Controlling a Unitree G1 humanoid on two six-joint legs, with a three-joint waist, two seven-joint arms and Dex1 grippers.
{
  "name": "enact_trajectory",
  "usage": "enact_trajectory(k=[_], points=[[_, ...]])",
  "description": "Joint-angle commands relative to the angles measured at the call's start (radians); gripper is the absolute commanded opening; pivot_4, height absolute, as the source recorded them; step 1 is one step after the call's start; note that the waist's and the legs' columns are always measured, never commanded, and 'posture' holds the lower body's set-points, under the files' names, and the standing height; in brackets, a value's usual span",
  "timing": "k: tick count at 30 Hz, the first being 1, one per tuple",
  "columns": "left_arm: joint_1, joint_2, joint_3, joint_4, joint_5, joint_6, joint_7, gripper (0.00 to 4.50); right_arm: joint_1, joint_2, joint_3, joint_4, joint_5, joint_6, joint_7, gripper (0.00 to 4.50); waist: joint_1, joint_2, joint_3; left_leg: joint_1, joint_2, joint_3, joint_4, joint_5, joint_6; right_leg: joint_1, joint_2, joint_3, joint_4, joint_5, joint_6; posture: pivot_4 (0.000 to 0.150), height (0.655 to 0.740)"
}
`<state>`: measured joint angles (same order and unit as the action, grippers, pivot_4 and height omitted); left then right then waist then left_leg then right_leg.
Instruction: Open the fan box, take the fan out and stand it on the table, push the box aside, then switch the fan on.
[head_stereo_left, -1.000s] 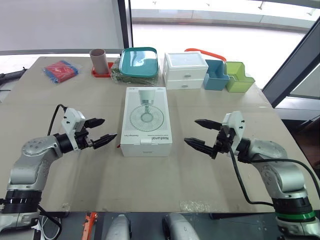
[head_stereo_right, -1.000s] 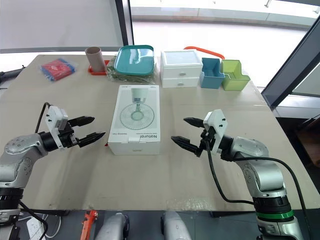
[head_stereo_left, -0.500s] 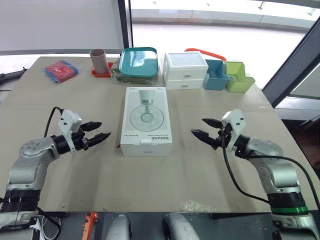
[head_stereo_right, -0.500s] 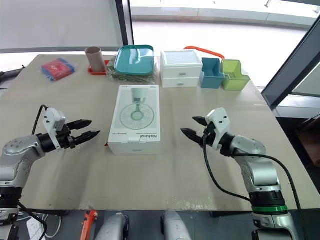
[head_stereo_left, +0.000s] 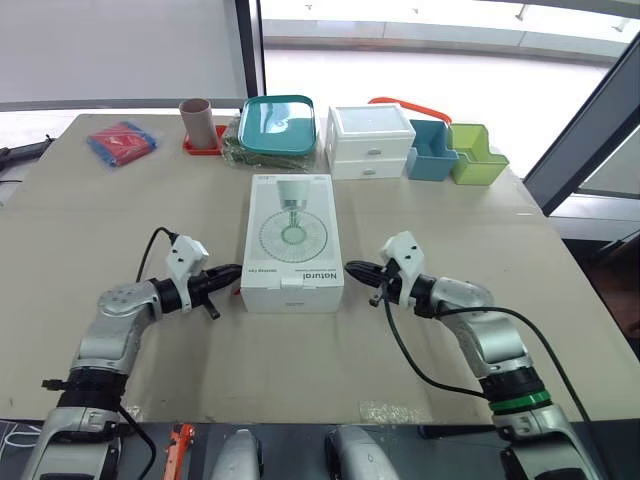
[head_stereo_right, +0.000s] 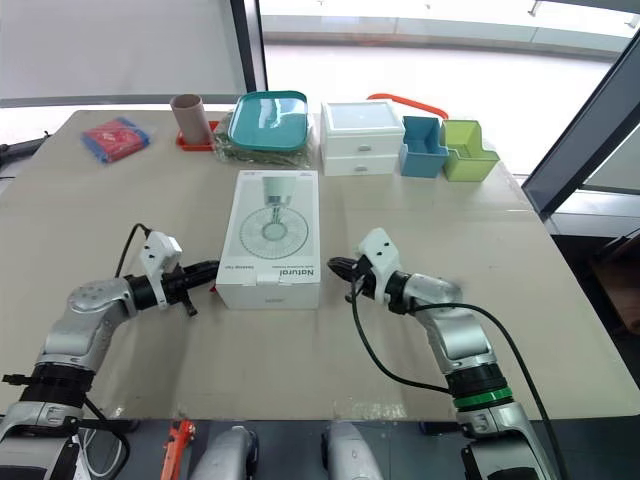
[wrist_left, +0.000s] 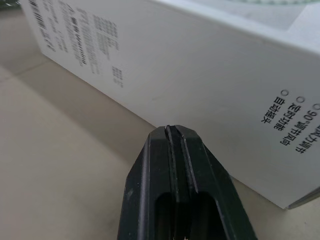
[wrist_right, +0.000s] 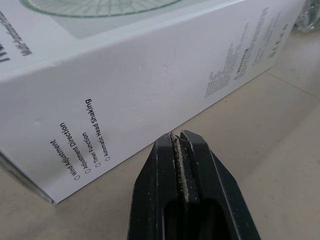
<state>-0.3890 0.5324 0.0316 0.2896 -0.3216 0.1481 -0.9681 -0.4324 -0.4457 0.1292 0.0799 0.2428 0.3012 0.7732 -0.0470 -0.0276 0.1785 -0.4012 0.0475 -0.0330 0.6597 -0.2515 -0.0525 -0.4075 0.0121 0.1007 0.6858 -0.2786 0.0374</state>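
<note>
White cardboard, printed with a fan picture: your fan box (head_stereo_left: 293, 240) lies flat near the middle of the table (head_stereo_left: 300, 350), lid side up. Its front flap is tucked in, and no fan is out.

Your left gripper (head_stereo_left: 237, 269) sits low by the box's left side, near the front corner. Its fingers are pressed together on nothing. The right gripper (head_stereo_left: 351, 268) mirrors it at the right side, also clamped on nothing. Both wrist views put each tip just short of a side wall, but you cannot tell whether either one touches the cardboard.

By my reading, nothing in the task is finished. You have yet to open the box, lift the fan out, stand it up, push the box aside and switch the fan on. This looks like the approach to the first step.

Along the far edge, just behind the box, stand a cardboard tube (head_stereo_left: 196, 120), a teal tray (head_stereo_left: 278, 118), a white drawer unit (head_stereo_left: 370, 138), a blue bin (head_stereo_left: 432, 150) and a green bin (head_stereo_left: 478, 153). A red and blue packet (head_stereo_left: 121, 140) lies at the far left corner.
</note>
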Motion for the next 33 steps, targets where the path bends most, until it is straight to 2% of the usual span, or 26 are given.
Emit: enact_trajectory(k=[1,11,20,27,33], points=[[-0.007,0.000,-0.002,-0.004,0.023,-0.041,0.003,0.14,-0.020,0.014,0.000,-0.001,-0.008,-0.038,0.011,0.09,0.000,0.000,0.000,-0.001,0.000,0.000,0.000,0.000,0.000,-0.001,0.000,0.000,0.000,0.000,0.000,0.150,0.7400],[-0.028,-0.044,-0.024,-0.010,0.032,-0.046,0.021,0.14,-0.004,0.026,-0.005,-0.077,0.066,-0.015,0.095,0.09,0.001,0.000,0.000,-0.001,0.000,-0.001,0.001,0.000,0.000,0.000,0.000,-0.001,0.000,0.000,0.000,0.150,0.7400],[-0.115,-0.096,-0.033,0.058,0.055,-0.072,0.030,0.14,-0.081,0.074,0.012,0.042,0.009,-0.065,0.100,0.09,0.000,0.000,0.000,-0.001,0.000,-0.001,0.002,0.000,0.000,0.000,0.000,-0.001,0.001,0.000,0.000,0.150,0.7400],[-0.164,-0.149,-0.040,0.128,0.082,-0.129,0.046,0.14,-0.173,0.094,-0.009,0.213,-0.030,-0.133,0.093,0.09,0.000,0.000,0.000,-0.001,0.000,-0.001,0.002,0.000,0.000,-0.001,0.000,-0.001,0.001,0.000,0.000,0.150,0.7400],[-0.208,-0.173,-0.025,0.208,0.098,-0.159,0.055,0.14,-0.193,0.108,-0.018,0.258,-0.042,-0.174,0.101,0.09,0.000,0.000,0.000,-0.002,0.000,-0.001,0.003,0.000,0.000,-0.001,0.000,-0.002,0.001,0.001,0.000,0.150,0.7400]])
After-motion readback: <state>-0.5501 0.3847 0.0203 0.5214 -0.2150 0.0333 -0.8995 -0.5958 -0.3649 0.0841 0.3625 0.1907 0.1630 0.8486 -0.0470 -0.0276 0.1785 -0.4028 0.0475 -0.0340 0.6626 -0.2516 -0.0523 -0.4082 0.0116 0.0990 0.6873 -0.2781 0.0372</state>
